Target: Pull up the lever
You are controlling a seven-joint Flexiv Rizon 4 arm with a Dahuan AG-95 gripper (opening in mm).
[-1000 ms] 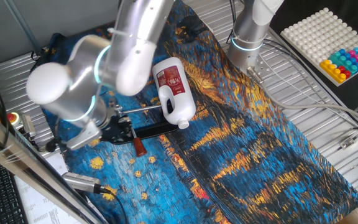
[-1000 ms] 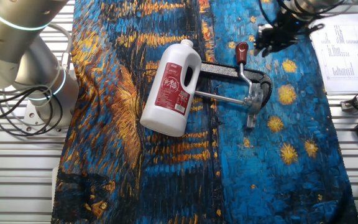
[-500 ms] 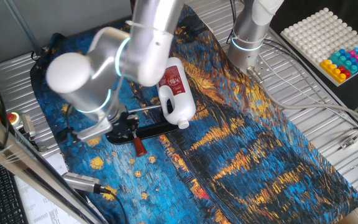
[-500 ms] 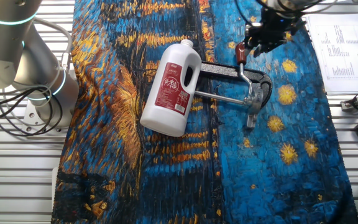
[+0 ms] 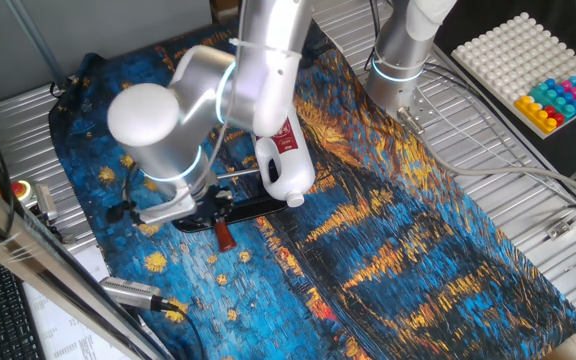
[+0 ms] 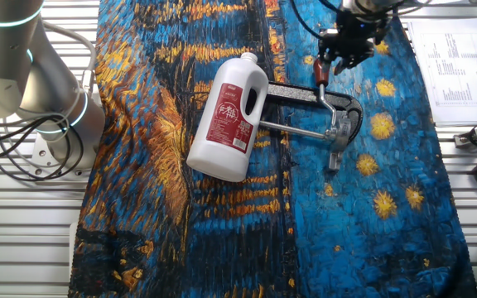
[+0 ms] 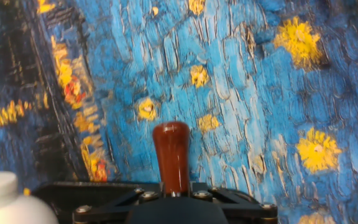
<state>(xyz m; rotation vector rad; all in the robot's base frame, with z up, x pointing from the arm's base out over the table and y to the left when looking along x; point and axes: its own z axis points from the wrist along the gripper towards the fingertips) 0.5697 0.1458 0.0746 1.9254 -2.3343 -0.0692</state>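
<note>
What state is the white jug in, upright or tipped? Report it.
Tipped: the white jug lies on its side on the painted cloth, cap pointing sideways.

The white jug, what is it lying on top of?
The white jug lies on its side on the blue and yellow painted cloth. Its handle end overlaps the silver crossbar and the black fixture; whatever else is beneath it is covered.

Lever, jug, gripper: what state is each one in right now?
Lever: lying low over the cloth, not raised, knob pointing away from the fixture.
Gripper: right at the lever's knob; fingers hidden, grip unclear.
White jug: on its side, capped, lying over the crossbar.
</note>
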